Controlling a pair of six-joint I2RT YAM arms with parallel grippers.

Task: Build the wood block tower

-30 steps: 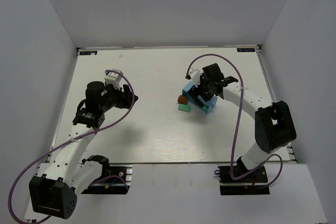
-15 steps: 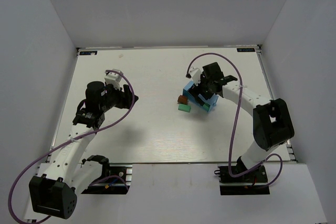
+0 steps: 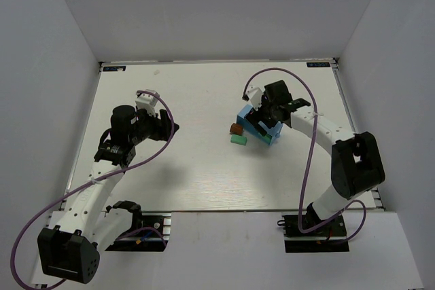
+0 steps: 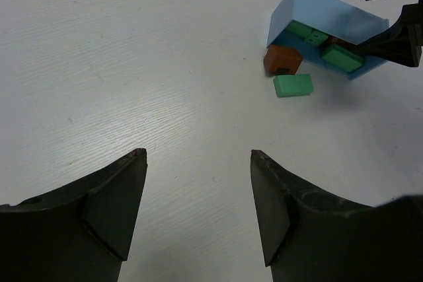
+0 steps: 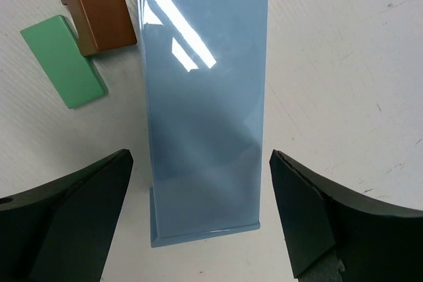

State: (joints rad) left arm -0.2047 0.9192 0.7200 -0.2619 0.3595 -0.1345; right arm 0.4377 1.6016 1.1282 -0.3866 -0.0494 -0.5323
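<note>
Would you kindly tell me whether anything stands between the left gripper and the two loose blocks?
Nothing visible does: only bare table lies between the open left gripper and the green block and brown block by the tipped blue box.

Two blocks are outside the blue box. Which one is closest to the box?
The reddish-brown block. It sits right at the edge of the blue box, while the mint-green block lies flat just past it, farther from the box.
</note>
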